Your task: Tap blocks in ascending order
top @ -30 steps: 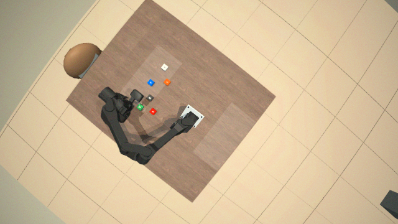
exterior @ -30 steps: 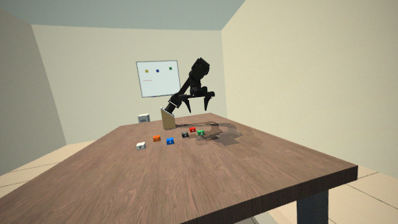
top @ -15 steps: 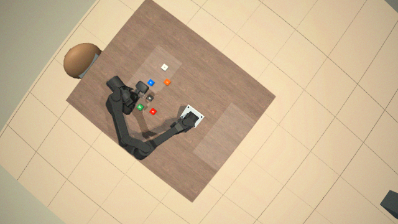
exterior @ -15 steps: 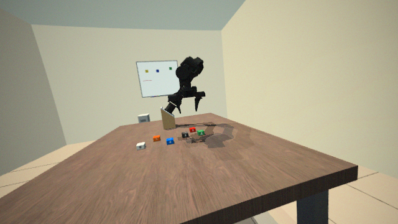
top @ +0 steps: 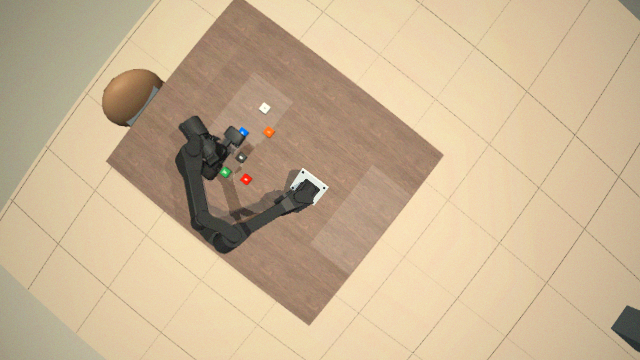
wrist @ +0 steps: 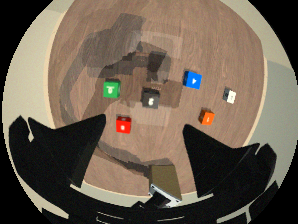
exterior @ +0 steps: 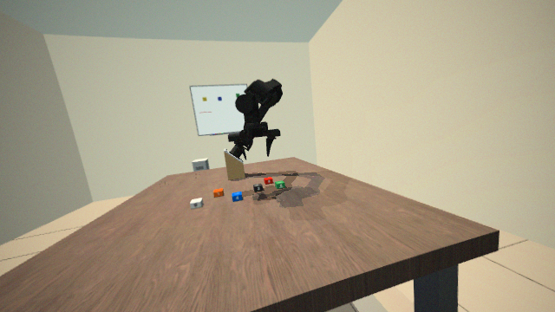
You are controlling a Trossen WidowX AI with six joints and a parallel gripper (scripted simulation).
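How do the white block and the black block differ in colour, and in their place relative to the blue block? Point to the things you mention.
The white block [top: 264, 108] [exterior: 196, 203] [wrist: 229, 96] is pale, while the black block [top: 241, 157] [exterior: 257, 187] [wrist: 150, 98] is dark. In the exterior view, the white block lies left of the blue block [top: 243, 131] [exterior: 237, 197] [wrist: 192, 80]; the black block lies right of it. Both rest on the table.

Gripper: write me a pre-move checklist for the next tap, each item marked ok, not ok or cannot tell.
1. Gripper holds nothing, fingers apart: ok.
2. Gripper clear above the blocks: ok, the exterior view shows its tips over the table.
3. All six blocks in sight, white, orange, blue, black, green and red: ok.
4. Blocks standing apart from one another: ok.
5. Every digit legible: not ok, several are too blurred.
6. Which blocks have been tapped: cannot tell.
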